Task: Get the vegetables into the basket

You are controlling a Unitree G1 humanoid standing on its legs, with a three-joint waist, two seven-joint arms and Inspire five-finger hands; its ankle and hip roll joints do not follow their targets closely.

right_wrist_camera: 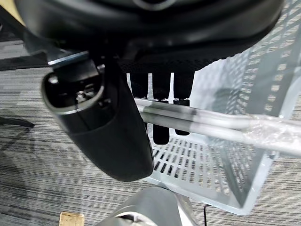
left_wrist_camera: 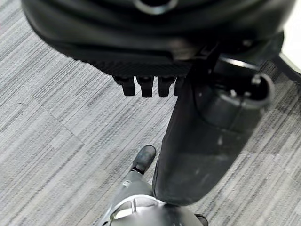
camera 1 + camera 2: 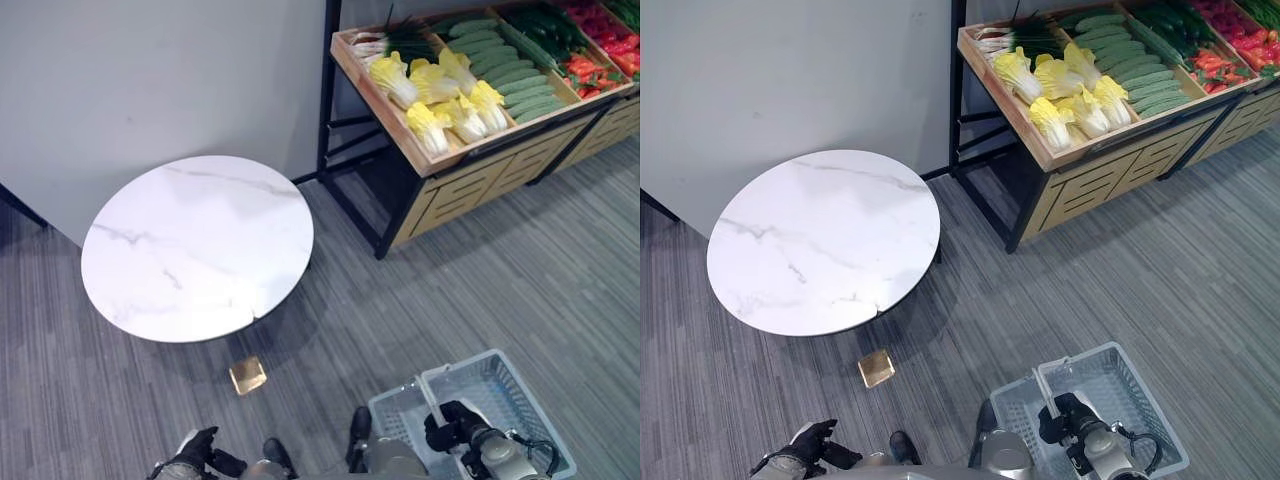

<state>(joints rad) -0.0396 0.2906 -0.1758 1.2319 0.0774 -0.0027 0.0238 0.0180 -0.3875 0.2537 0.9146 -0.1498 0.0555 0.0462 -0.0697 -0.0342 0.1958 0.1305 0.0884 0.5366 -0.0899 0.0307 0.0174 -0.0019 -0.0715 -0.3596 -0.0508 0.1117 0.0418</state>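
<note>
Now my right hand (image 3: 1065, 420) grips one basket (image 3: 1132, 395); my left hand (image 3: 810, 442) is open, holding nothing; six cabbages (image 3: 440, 95) sit shelved

A: What's the floor like?
B: Grey striped carpet (image 3: 480, 290), with a small gold square (image 3: 247, 375) lying on it near a round white marble table (image 3: 197, 245).
A: And behind that?
B: A plain pale wall (image 3: 150, 80). To its right stands a wooden display stand (image 3: 480, 175) on a black metal frame (image 3: 330, 90).
</note>
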